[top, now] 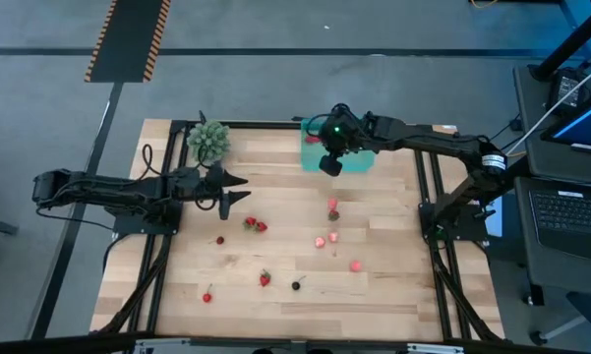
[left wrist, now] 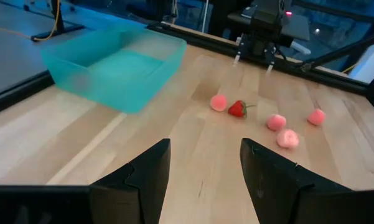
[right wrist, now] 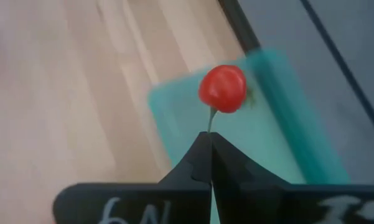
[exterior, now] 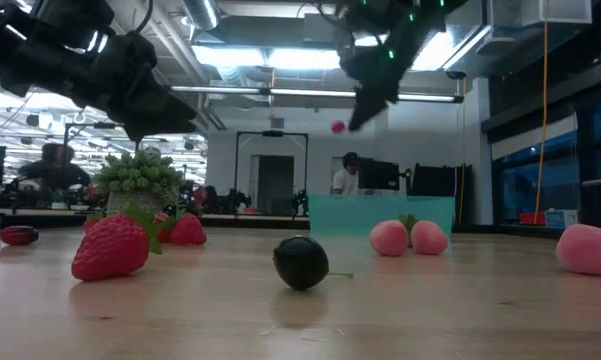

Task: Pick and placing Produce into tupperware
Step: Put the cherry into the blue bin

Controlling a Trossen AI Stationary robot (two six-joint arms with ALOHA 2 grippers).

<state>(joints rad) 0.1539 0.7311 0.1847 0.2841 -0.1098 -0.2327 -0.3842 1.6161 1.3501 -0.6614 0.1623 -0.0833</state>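
My right gripper (top: 330, 165) hangs high over the left part of the teal tupperware tray (top: 362, 159), shut on a small round red fruit (right wrist: 223, 88), which the low view also shows (exterior: 338, 127). The tray sits flat near the table's far edge. My left gripper (top: 232, 193) waits open over the table's left half, touching nothing, and its wrist view looks across at the tray (left wrist: 112, 62). More produce lies loose on the table: strawberries (top: 254, 225), pink pieces (top: 355, 265) and a dark berry (top: 296, 285). My right gripper pinches the red fruit's thin stem (right wrist: 210, 118) between its two shut fingertips. The fingers slant down from above. The fruit sticks out just past the fingertips, lifted clear, high above the tray.
A bushy green leafy clump (top: 208, 140) stands at the far left corner. Loose fruit dots the middle and near part of the table, such as a strawberry (top: 265, 279) and a small red piece (top: 207, 295). Dark frame rails run along both table sides.
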